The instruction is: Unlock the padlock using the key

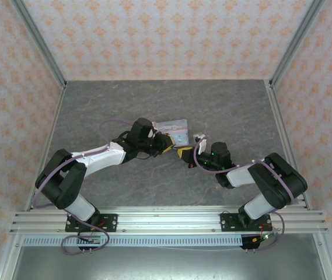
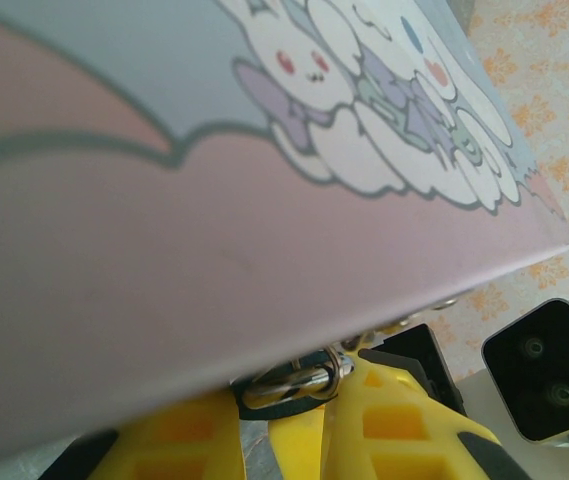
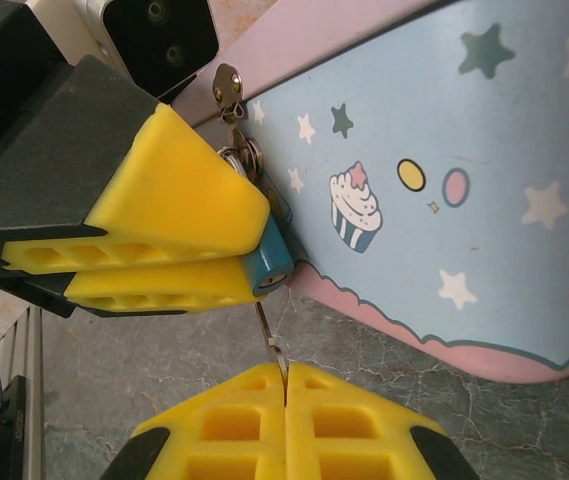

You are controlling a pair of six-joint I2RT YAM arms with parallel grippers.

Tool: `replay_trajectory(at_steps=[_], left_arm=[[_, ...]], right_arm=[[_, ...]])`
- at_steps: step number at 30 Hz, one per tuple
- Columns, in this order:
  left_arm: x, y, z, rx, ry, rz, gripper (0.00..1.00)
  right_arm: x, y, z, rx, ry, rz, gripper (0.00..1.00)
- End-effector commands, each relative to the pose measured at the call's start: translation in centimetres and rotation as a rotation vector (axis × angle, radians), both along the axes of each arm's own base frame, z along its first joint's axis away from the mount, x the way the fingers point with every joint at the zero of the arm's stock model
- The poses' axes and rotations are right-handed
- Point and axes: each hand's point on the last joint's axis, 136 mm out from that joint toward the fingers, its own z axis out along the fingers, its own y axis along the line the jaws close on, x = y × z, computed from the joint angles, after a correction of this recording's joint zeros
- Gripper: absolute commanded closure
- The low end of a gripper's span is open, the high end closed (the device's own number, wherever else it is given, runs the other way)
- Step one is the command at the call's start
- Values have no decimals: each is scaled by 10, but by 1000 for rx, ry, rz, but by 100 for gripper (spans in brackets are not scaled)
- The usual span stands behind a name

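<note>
- Teal-blue, tiny and hard-bodied: the little padlock [image 3: 270, 262] hangs at the hasp of the light-blue cartoon-print tin [image 3: 444, 180], with its silver shackle [image 2: 299, 383] threaded through the metal loop at the tin's edge.
- Left gripper [image 3: 252, 245] has its yellow jaws drawn narrow, pinching the padlock's body, and the keyhole end pokes out toward the right arm.
- Right gripper [image 3: 286, 372] is pressed tight on the thin silvery key [image 3: 269, 335], blade sticking up, tip just below the keyhole (touching or not, I can't tell).
- Handling call: the key looks light, stiff and slick, likely to swivel in the pads, so grip it flat across its head. The padlock is small and rigid, best held by its sides, leaving keyhole and shackle free.
</note>
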Motion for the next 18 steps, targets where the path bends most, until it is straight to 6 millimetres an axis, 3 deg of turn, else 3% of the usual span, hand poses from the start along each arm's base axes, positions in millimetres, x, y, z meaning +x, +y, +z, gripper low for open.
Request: replay_trajectory(at_steps=[1,18], left_arm=[[2,-1,17,-48,-38,-10,87],[1,-1,16,-44,-37,-15,87]], right_arm=[[6,-2,12,31,-44,-16,100],[9,1,19,53,-52,-9,100]])
